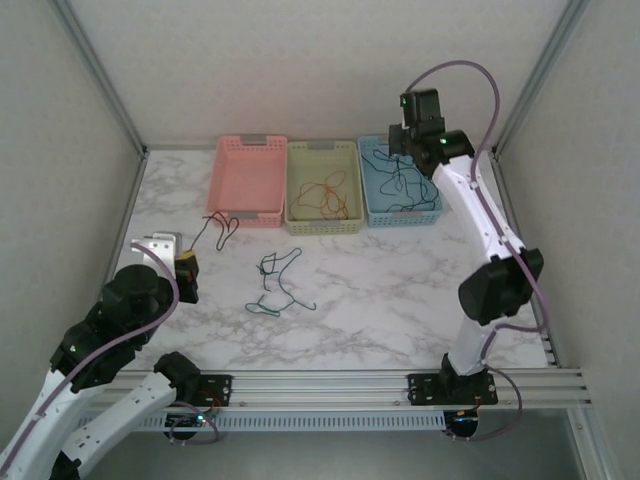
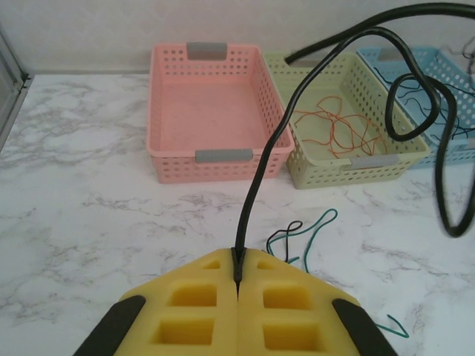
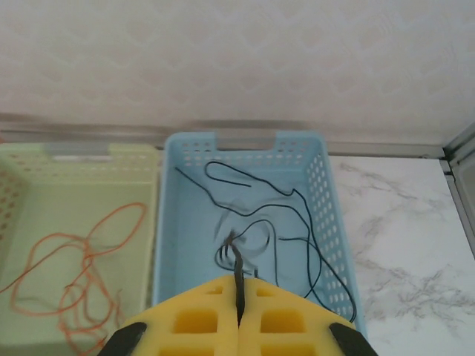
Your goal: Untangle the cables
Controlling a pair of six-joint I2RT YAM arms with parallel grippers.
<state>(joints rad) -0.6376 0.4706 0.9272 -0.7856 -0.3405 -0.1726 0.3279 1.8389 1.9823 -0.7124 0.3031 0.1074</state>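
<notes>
My left gripper (image 1: 187, 270) (image 2: 237, 271) is shut on a black cable (image 2: 256, 185) that rises from between its yellow pads and loops off to the right. In the top view this cable (image 1: 215, 228) trails toward the front of the pink basket. A green and black tangle (image 1: 275, 285) (image 2: 308, 233) lies on the table just beyond it. My right gripper (image 1: 398, 145) (image 3: 237, 297) hangs over the blue basket, shut on another black cable (image 3: 236, 256) that dangles onto more black cables (image 3: 297, 208) on the basket floor. Red cables (image 1: 325, 195) (image 3: 82, 259) lie in the yellow-green basket.
Three baskets stand in a row at the back: pink (image 1: 250, 145) (image 2: 208, 111), yellow-green (image 1: 322, 148) (image 2: 349, 174) and blue (image 1: 405, 218) (image 3: 245, 141). A silver bracket (image 1: 155, 245) sits by the left gripper. Frame posts and walls close in both sides.
</notes>
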